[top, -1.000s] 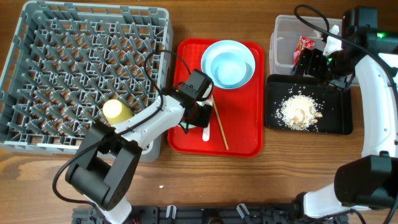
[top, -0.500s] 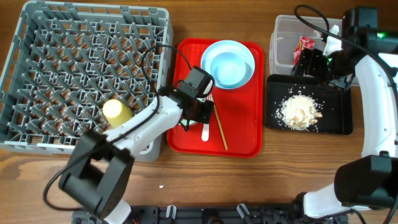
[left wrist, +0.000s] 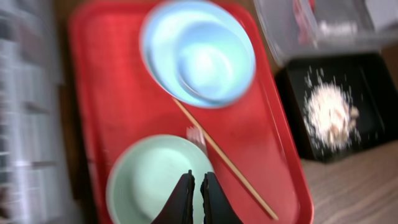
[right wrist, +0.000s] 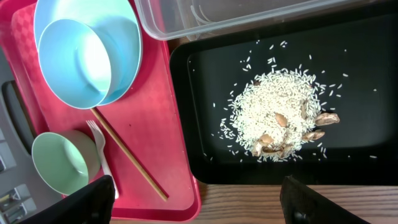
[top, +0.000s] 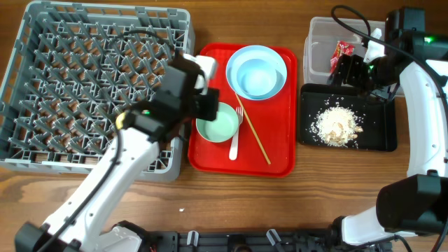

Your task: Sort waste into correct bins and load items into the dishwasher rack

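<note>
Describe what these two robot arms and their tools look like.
The left arm and right arm are white tubes with chunky black joints. A thin black cable loops off the right one, near a small green light. The left tool has slim black fingers; the right tool has broader black ones.

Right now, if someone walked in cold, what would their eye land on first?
The bright red tray in the middle, with nested pale blue dishes at its top end in the overhead view, a mint green bowl at its left, and a chopstick and white fork alongside. Next come the big grey rack on the left and the rice pile on the black tray at right. The left gripper hangs shut over the green bowl.
</note>
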Robot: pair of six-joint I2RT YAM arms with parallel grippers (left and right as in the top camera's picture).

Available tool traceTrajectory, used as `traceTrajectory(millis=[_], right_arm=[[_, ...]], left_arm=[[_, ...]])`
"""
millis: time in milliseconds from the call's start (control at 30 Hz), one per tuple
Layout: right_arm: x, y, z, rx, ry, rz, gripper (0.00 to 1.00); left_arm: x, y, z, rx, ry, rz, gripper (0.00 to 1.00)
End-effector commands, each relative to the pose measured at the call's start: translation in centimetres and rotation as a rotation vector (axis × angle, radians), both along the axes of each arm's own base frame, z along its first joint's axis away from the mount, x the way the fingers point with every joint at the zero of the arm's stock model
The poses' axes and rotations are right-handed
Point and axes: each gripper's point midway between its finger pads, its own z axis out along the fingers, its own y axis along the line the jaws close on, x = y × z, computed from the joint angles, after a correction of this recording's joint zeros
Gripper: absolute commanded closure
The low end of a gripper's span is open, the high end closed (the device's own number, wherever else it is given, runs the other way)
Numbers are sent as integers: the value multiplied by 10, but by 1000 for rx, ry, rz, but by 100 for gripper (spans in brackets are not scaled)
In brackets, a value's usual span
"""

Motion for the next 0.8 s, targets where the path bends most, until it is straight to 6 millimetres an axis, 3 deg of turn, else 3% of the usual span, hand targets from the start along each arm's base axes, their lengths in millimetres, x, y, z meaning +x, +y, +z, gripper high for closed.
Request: traceTrajectory(millis=[0, 367, 567, 767], right_arm=[[0, -3, 5, -23, -16, 1, 14], [0, -3, 5, -23, -16, 1, 14], [0, -3, 5, -23, -16, 1, 14], [0, -3, 5, -23, -16, 0, 14]], left_arm=[[2, 5, 5, -10, -10, 12, 96], [-21, -39, -35, 51, 87, -109, 96], [-20, -37, -55, 138, 100, -39, 96], [-20, -38, -56, 253, 23, -9, 96]])
